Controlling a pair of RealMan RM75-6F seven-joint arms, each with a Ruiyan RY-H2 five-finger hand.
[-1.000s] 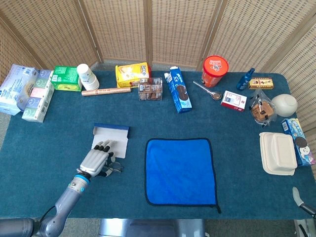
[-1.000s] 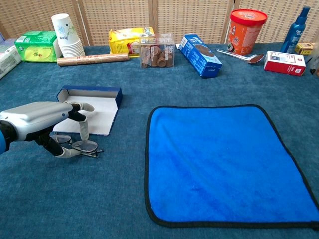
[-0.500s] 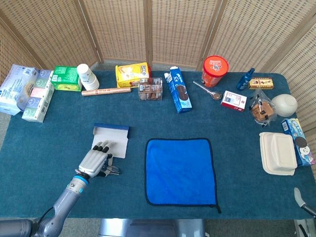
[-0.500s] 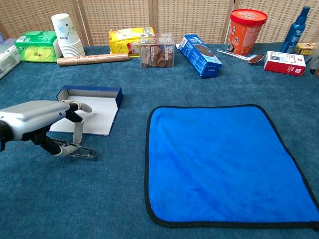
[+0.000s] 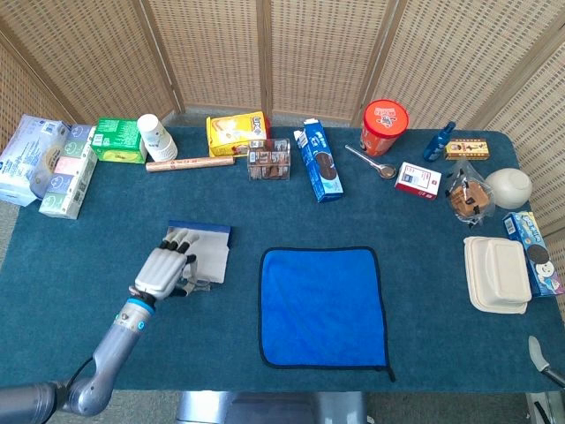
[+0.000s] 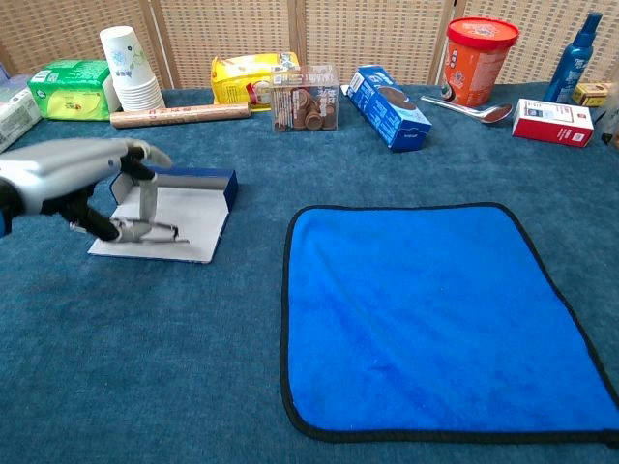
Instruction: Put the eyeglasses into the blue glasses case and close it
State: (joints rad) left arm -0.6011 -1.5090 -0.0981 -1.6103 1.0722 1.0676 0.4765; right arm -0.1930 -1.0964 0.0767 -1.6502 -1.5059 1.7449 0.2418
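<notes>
The left hand (image 6: 77, 179) hangs over the near-left part of the open blue glasses case (image 6: 189, 208), palm down, with the eyeglasses (image 6: 145, 232) pinched beneath it. In the chest view the folded frame sticks out to the right from under the fingers (image 6: 147, 198), lying roughly level just above the case's pale inner lining; one finger comes straight down onto the frame from above while the thumb side closes on it from below (the lenses themselves are mostly hidden by the hand). Whether the eyeglasses touch the lining or float slightly over it cannot be told. In the head view the same hand (image 5: 164, 271) covers the left half of the case (image 5: 210, 252), and only a thin dark bit of the eyeglasses (image 5: 201, 285) shows at its right edge.

The case lies open on the table (image 5: 88, 247), its raised blue wall at the far side and its flat pale panel toward the robot. Just to the right of it, apart from it, lies a blue cloth (image 5: 322, 306) with a dark border.

Of the right hand (image 5: 540, 353) only a grey sliver shows at the bottom right corner of the head view; how its fingers stand cannot be told.
</notes>
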